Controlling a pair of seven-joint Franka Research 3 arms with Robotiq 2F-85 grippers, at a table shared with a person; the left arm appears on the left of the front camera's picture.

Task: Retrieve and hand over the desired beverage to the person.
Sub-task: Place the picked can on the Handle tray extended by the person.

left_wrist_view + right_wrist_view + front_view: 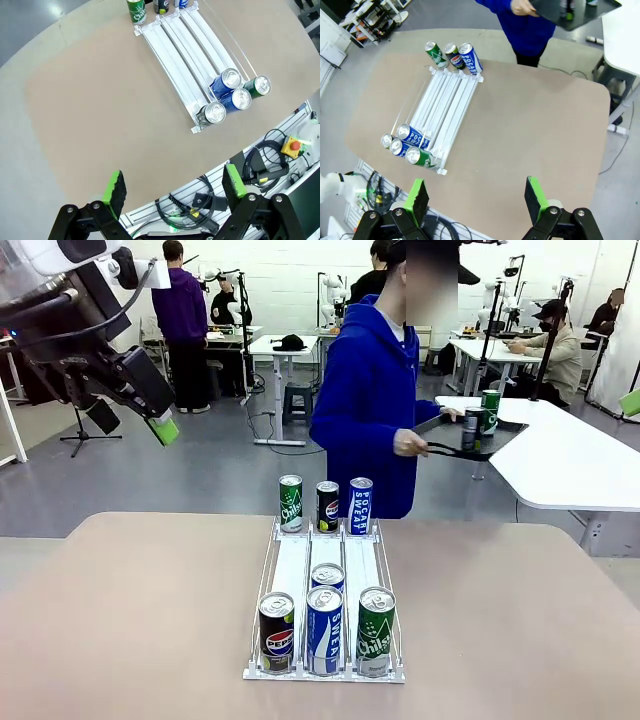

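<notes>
Both grippers open, high on either side of can rack — person w/ tray.

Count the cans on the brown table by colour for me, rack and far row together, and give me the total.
Green cans: 2
Black Pepsi cans: 2
Blue cans: 3
Total: 7
</notes>
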